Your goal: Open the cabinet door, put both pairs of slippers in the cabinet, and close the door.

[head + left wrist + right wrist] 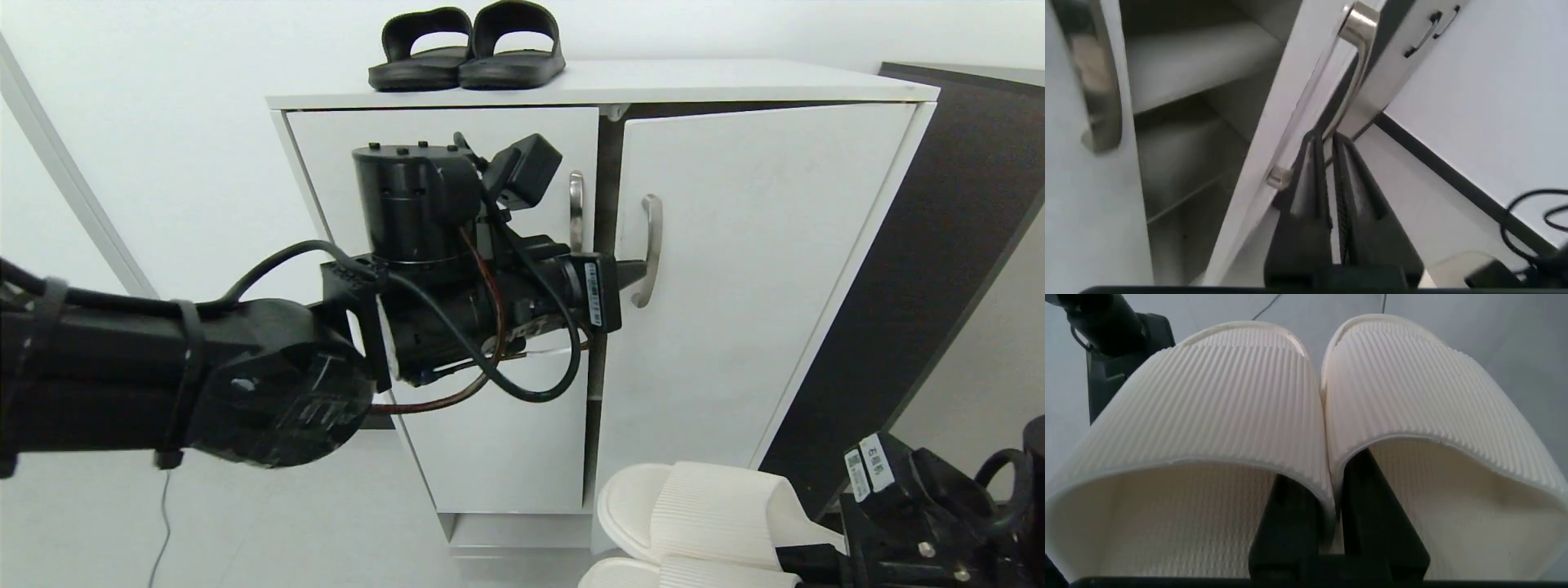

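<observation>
One upright handle of the ajar right door sits in the narrowed left pincer, while the right pincer clamps the white slippers below that door.

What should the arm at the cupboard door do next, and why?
Probably pull the right door wider. The left gripper is shut on its handle, the door is only ajar, and the right gripper holds the white slippers, which need a bigger gap.
</observation>
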